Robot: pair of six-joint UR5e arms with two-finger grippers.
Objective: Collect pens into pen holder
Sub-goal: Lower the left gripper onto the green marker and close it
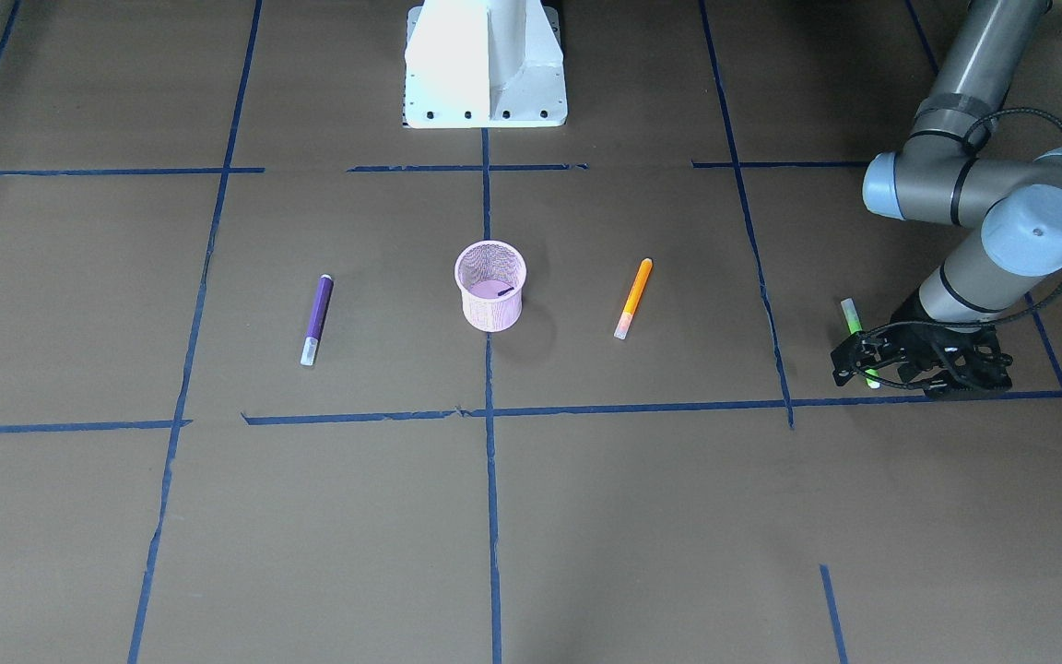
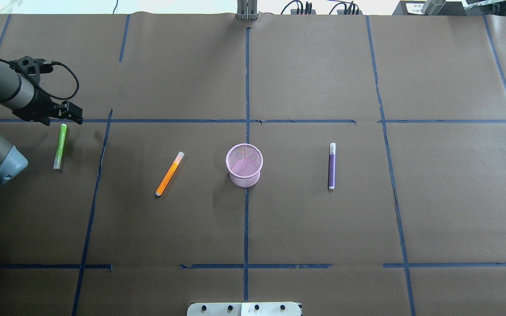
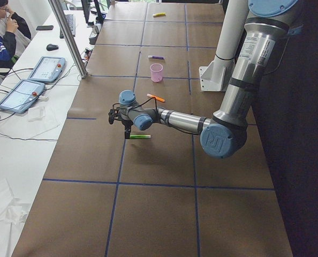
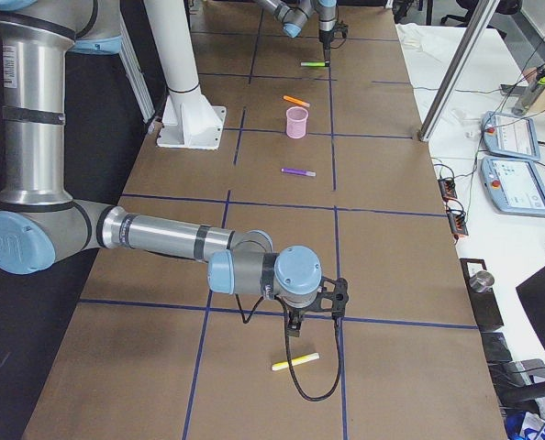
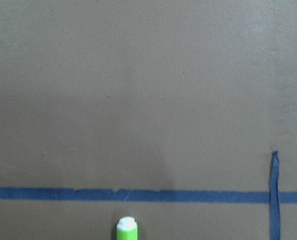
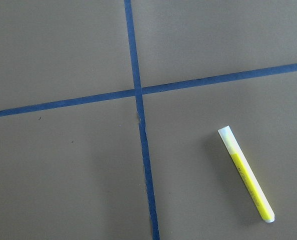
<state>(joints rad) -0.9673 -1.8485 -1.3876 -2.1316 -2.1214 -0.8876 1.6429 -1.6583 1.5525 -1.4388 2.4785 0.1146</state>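
Green pen [image 5: 126,227] flat on desk [image 2: 279,228], left pincer [image 2: 70,115] hovering at its end, likely lining up a grab; spread wide. Pen holder [image 2: 244,165] upright mid-desk. Right pincer [image 4: 315,307]: spread wide too.

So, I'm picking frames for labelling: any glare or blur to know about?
Front-facing view: the white robot base is blown out. Left wrist view: slightly soft, the green pen cut off at the bottom edge. Right wrist view: sharp, the yellow pen throws a faint shadow.
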